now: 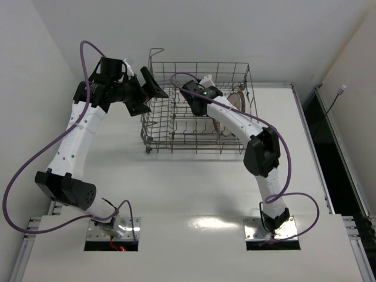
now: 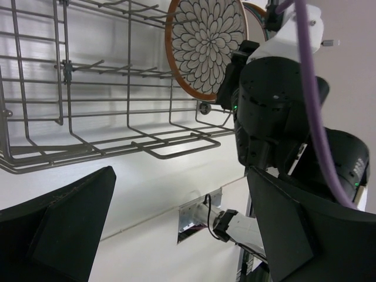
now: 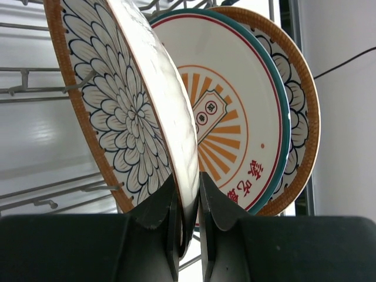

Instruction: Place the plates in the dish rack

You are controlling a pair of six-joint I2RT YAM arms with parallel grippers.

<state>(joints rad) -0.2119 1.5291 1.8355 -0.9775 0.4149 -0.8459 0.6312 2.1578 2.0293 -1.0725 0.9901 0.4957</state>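
Rack (image 1: 176, 126): stands at the middle of the table's (image 1: 194, 188) far edge. Three plates stand on edge among the tines at its right end: near petal plate (image 3: 117, 117), sunburst plate (image 3: 235, 111) and far petal plate (image 3: 302, 117), overlapping in the right wrist view. Right gripper (image 3: 188, 197): clamped on the near petal plate's rim. Left gripper (image 1: 147, 94): jaws wide apart, holding nothing, above the rack's left side.

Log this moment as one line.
right gripper: shut on petal plate, upright in rack | left gripper: open, above rack | sunburst plate, third plate: racked
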